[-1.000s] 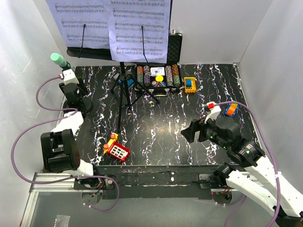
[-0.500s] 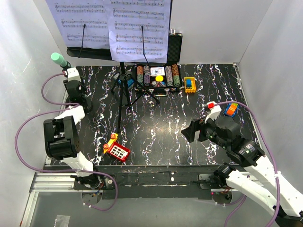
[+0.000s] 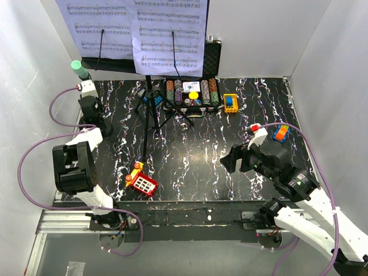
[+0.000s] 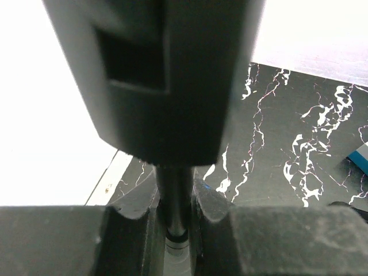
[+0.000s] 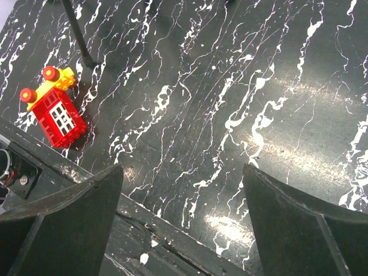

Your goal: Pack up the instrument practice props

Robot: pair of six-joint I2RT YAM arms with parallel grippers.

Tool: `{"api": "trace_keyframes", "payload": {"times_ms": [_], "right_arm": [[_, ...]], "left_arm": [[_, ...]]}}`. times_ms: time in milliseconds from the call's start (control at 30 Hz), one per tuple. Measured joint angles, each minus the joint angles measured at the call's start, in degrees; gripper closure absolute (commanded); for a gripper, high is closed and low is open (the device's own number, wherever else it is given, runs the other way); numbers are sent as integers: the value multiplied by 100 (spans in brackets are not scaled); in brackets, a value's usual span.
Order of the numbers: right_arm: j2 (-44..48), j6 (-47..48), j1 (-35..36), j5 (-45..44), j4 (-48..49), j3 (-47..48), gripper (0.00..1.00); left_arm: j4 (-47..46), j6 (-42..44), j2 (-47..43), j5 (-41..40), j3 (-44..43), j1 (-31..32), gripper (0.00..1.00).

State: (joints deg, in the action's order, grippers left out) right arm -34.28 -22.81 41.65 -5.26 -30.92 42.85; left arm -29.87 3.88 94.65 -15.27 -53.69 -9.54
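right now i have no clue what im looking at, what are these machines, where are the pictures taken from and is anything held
These are two robot arms bolted at the near edge of a black marbled table. The wide picture looks down from above and behind them; the other two come from a camera on each wrist, looking past its own fingers. On the table stand a tripod music stand with sheet music, an open case of poker chips and a red-and-yellow toy. The left gripper is closed around a thin black stem, apparently the small mic stand carrying the mint-green microphone. The right gripper hangs open over the table, holding nothing.
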Motion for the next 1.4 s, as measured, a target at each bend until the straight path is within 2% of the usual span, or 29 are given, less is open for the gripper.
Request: {"api": "trace_keyframes", "payload": {"times_ms": [267,433,533,700,900,1067,1300,1400], "right_arm": [[138,0,0,-15,-74,-2,8],[129,0,0,2,-79,-2,8],[103,-2,0,74,-70,-2,9],[4,-20,0,173,-72,0,9],[0,-48,0,256,-74,17,9],[-101,-66,0,306,-72,151,9],[-168,-85,0,313,-129,282,9],[-116,-111,0,315,-210,282,9]], "left_arm": [[76,-33,-170,0,140,0,100],[254,-160,-769,-15,603,0,100],[461,-409,-1508,-33,1034,0,100],[968,-964,-3392,-101,1895,0,100],[2256,-1504,-5696,-37,2225,0,100],[3386,-1797,-6872,608,2146,0,100],[4972,-2114,-7305,2472,1305,48,100],[5425,-2253,-7624,2997,1003,157,100]]}}
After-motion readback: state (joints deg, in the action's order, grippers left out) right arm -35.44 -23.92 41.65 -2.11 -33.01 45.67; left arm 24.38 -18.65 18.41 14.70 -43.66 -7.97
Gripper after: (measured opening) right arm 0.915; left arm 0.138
